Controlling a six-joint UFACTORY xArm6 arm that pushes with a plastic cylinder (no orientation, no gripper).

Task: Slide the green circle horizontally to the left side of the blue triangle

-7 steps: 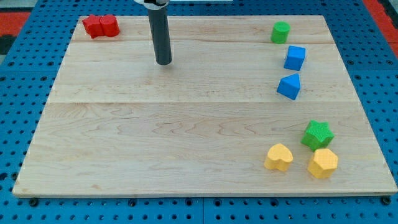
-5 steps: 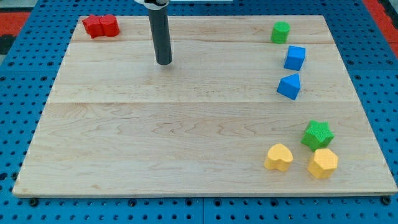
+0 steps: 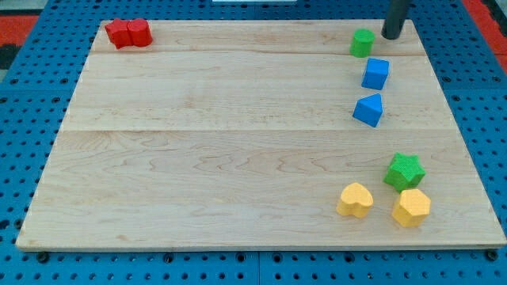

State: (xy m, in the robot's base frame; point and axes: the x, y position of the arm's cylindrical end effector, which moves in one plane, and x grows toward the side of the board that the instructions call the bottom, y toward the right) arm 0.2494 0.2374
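One green circle (image 3: pixel 362 42) near bench (image 3: pixel 222 158) top-right corner, upright, just above blue cube (image 3: pixel 375 74); blue triangle (image 3: pixel 368 110) directly below the cube, apart from it. My tip (image 3: pixel 391 36) just to the circle's right, slightly higher in view, narrow gap between, not touching. Tool a plain dark rod, no jaws to part or close. Green star (image 3: pixel 405 172) at lower right, touching yellow hexagon (image 3: pixel 411 207) beneath; yellow heart (image 3: pixel 355 199) just left of those, apart. Two red blocks (image 3: pixel 128 33) pressed together at far top-left corner, shapes unclear.
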